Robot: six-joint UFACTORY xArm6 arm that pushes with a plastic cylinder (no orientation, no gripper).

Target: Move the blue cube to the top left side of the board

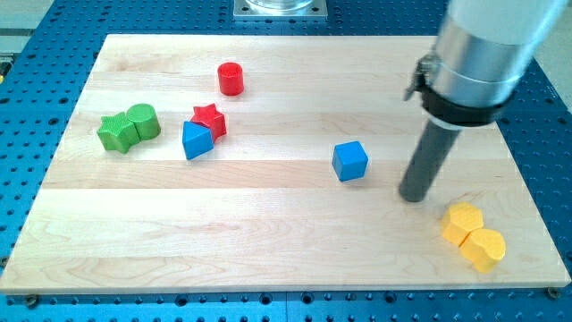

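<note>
The blue cube [350,161] sits right of the wooden board's [268,241] centre, turned slightly so one corner faces the view's bottom, its top face a lighter blue. My tip [413,196], a plain rod with nothing to spread or pinch, rests just right of the cube, apart from it.

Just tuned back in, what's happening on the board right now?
My tip is down on the wooden board, just to the view's right of the blue cube with a small gap, not touching it. The cube sits right of the board's centre, far from the top left. Up there are a red cylinder, a red star touching a blue wedge-like block, and two green blocks. Two yellow blocks lie at the view's bottom right.
</note>
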